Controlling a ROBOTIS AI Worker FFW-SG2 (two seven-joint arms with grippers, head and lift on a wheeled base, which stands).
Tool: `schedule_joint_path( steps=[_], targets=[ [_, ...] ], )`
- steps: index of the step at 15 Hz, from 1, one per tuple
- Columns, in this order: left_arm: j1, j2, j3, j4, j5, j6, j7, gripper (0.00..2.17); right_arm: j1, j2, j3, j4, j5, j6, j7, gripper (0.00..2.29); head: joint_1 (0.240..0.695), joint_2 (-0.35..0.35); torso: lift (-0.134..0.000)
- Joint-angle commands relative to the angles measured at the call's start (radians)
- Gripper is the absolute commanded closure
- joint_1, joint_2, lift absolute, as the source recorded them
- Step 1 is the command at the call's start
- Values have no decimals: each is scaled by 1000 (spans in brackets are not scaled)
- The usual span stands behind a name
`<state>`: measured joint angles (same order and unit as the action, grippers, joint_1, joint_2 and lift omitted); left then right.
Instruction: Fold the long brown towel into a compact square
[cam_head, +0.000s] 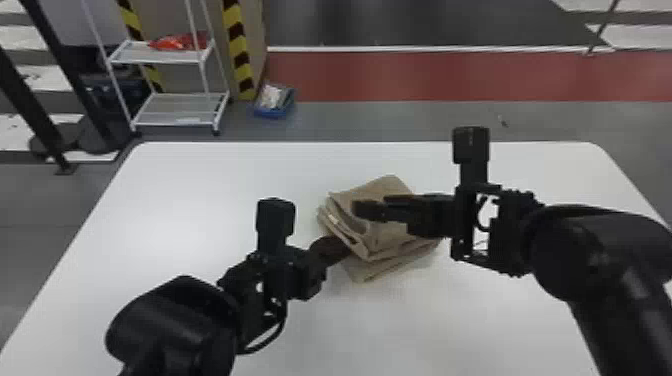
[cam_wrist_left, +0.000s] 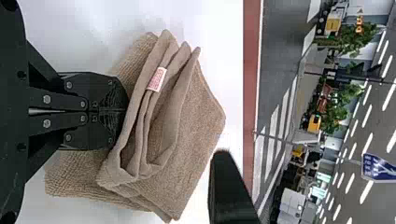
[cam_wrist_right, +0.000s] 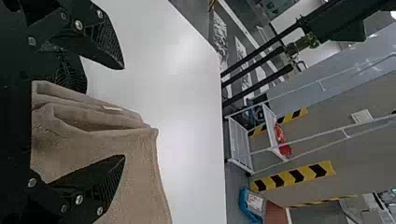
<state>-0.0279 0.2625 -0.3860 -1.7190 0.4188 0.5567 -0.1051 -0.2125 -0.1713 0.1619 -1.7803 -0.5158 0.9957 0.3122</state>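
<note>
On the table (cam_head: 190, 200), towel (cam_head: 385, 187) askew, folds (cam_head: 345, 229) toward closed left pincer (cam_head: 347, 246), right pincer (cam_head: 370, 204) wide open, both empty.

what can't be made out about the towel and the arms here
- right wrist view: part of the towel, cut off by the bottom edge
- left wrist view: cloth under the left pincer, hidden by its fingers
- left wrist view: the tag's print, too small
- head view: cloth beneath the right pincer

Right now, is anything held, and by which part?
The right gripper, open over the towel, holds nothing. The left gripper is shut at the towel's folded edge; whether it pinches cloth is unclear.
</note>
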Motion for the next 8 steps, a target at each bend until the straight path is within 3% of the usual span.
schedule_joint_path(
  steps=[1, 4, 5, 6, 8],
  targets=[
    [36, 18, 42, -67, 2, 4, -5, 2145, 59, -43, -58, -57, 2, 25, 4, 63, 695, -2, -124],
    [114, 75, 136, -197, -2, 69, -22, 2145, 130, -73, -137, -85, -3, 25, 45, 87, 695, -25, -124],
    [141, 75, 176, -223, 0, 75, -34, 2145, 146, -73, -167, -102, -4, 25, 62, 100, 695, -25, -124],
    [166, 84, 214, -248, 2, 78, -38, 2145, 165, -73, -191, -116, -4, 25, 79, 191, 695, -21, -124],
    [186, 87, 271, -254, 18, 56, -38, 2145, 179, -90, -222, -126, 2, 74, 174, 677, 695, -12, -124]
  ],
)
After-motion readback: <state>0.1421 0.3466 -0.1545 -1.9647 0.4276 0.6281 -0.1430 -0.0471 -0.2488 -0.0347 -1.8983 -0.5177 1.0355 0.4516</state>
